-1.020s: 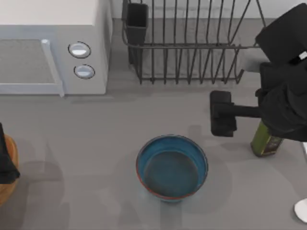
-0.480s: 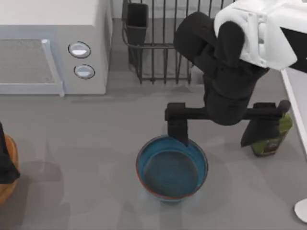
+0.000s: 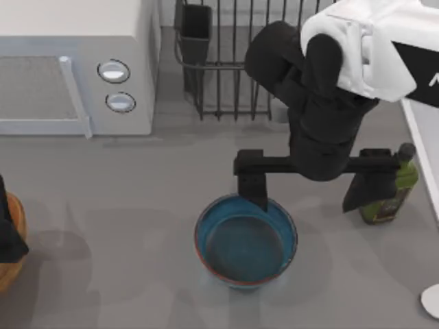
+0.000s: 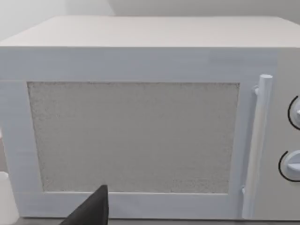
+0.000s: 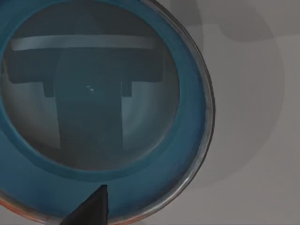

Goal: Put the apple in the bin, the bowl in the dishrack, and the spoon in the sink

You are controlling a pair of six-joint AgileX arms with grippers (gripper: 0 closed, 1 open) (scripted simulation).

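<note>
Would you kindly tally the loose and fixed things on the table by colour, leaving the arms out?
White: 3, the microwave, the spoon and the sink
Black: 1, the dishrack
Teal-blue: 1, the bowl
Green: 1, the oil bottle
Orange-brown: 1, the bin
Total: 7

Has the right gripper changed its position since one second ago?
Yes. The right gripper went from beside the oil bottle toward the table's left; it now hangs at the far rim of the bowl, which stayed put.
</note>
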